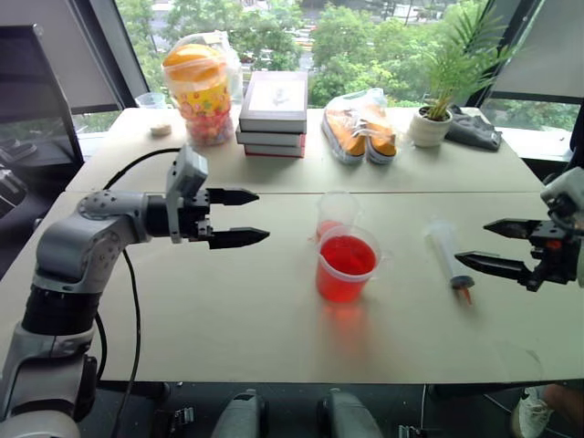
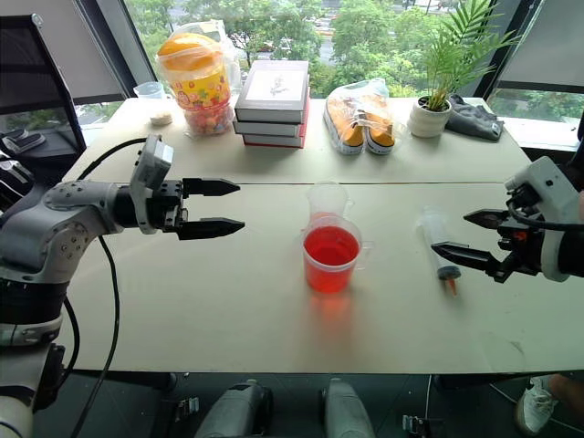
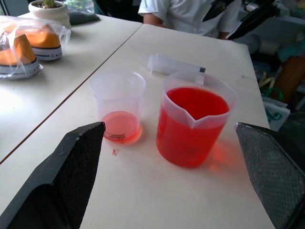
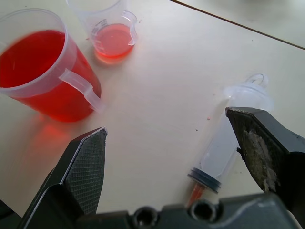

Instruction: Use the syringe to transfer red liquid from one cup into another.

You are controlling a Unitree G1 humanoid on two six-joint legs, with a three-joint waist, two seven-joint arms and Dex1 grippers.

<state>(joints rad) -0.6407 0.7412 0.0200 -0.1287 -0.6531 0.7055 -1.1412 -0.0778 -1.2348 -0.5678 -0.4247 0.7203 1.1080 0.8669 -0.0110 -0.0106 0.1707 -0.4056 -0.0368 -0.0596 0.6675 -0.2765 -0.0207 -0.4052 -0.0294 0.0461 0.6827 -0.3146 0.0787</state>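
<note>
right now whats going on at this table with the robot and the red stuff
Nothing is held at this moment. Both the left gripper and the right gripper hover open above the table. The syringe lies flat on the table just in front of the right gripper, its orange tip toward the robot. The wider cup is nearly full of red liquid, and the narrower cup just behind it holds only a shallow layer.
</note>
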